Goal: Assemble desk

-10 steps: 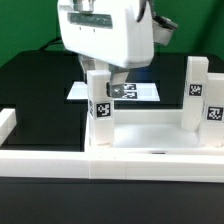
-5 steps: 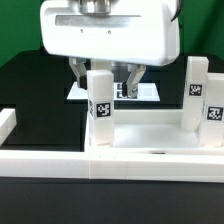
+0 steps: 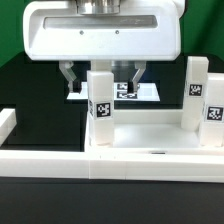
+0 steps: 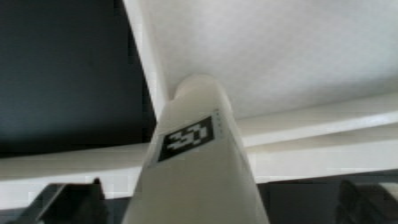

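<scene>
The desk's white tabletop (image 3: 150,131) lies on the black table with tagged square legs standing up from it. One leg (image 3: 100,104) rises at the exterior view's left, and two more legs (image 3: 197,88) (image 3: 213,111) stand at its right. My gripper (image 3: 101,86) hangs open over the left leg, one finger (image 3: 68,80) on each side, with gaps between the fingers and the leg. In the wrist view this leg (image 4: 196,150) runs up between the dark fingers (image 4: 71,205), and the tabletop (image 4: 267,50) lies beyond it.
A long white border rail (image 3: 100,160) runs along the front, with a raised end (image 3: 7,122) at the exterior view's left. The marker board (image 3: 146,91) lies flat behind the tabletop, partly hidden by the gripper.
The gripper has turned about its own axis, so its broad face now shows, and its fingers have come to stand on either side of the left leg. The legs and tabletop have not moved.
</scene>
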Controlling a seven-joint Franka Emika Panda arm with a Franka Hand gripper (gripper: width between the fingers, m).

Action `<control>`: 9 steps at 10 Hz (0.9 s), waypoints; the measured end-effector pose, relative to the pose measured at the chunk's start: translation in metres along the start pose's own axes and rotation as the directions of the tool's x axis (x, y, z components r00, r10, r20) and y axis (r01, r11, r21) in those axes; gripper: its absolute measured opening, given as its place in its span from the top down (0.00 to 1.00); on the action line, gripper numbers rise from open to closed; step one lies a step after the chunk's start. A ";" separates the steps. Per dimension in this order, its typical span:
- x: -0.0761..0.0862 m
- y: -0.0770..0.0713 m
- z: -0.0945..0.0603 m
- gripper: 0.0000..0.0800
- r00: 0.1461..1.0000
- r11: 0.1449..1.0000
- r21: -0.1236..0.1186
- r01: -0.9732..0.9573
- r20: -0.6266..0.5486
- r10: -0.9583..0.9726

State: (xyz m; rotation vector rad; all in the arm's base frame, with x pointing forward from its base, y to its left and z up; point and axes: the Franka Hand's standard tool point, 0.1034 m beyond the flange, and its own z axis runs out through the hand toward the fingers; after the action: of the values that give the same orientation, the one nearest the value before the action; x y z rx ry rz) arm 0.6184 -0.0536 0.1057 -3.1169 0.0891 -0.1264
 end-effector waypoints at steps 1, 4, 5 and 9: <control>0.000 0.001 0.000 0.19 0.991 0.991 -0.012 0.131 0.004 -0.131; 0.001 0.003 -0.001 0.25 0.957 0.957 -0.019 0.290 0.008 -0.289; 0.001 0.004 -0.002 0.25 0.947 0.947 -0.022 0.321 0.009 -0.321; 0.001 0.004 -0.001 0.64 0.951 0.950 -0.022 0.310 0.009 -0.310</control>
State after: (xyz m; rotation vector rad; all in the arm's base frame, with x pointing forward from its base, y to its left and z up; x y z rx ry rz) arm 0.6188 -0.0574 0.1070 -3.1279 -0.4051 -0.1212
